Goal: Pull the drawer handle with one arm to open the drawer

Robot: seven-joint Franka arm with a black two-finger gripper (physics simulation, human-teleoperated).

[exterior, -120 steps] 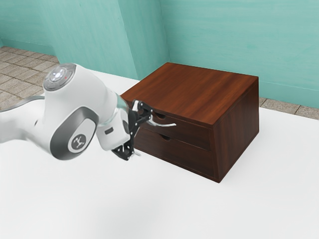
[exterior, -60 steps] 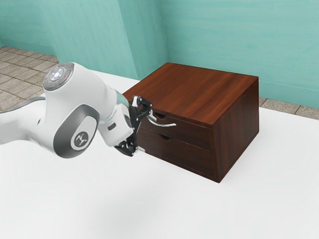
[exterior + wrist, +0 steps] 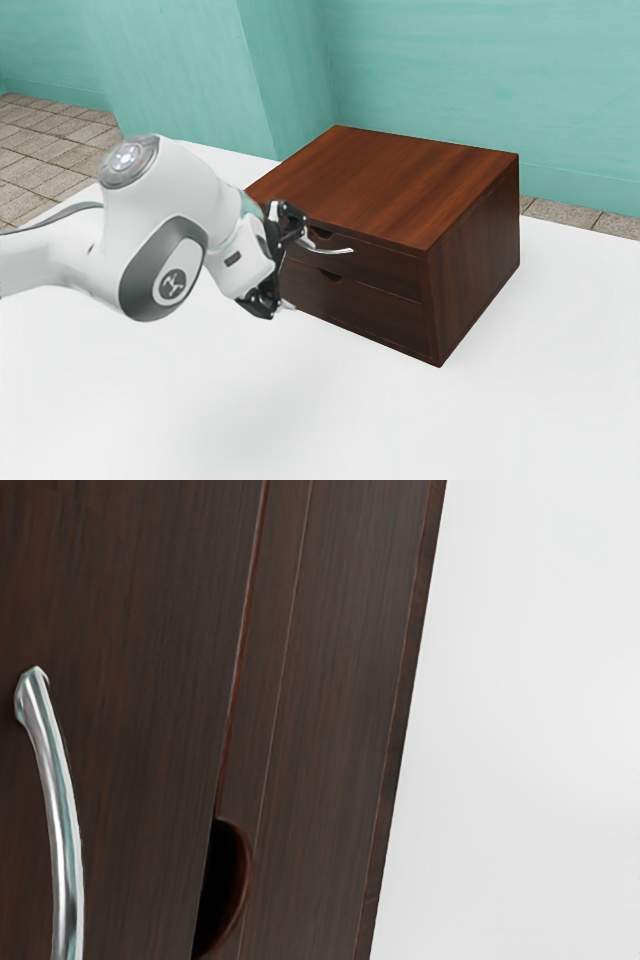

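Dark wooden cabinet (image 3: 400,185) stands on white tabletop (image 3: 420,420), two drawers in face turned toward arm (image 3: 150,250). Upper drawer (image 3: 375,262) flush with lower drawer (image 3: 360,310), shut. Curved silver drawer handle (image 3: 338,247) on upper drawer, around middle of its width. Tool (image 3: 283,265) close against cabinet face just left of drawer handle, fingers spread wide, one high, one low, gripping nothing. Wrist view: drawer handle (image 3: 52,810) on dark wood beside rounded finger notch (image 3: 225,880), white tabletop (image 3: 540,720) past cabinet edge.
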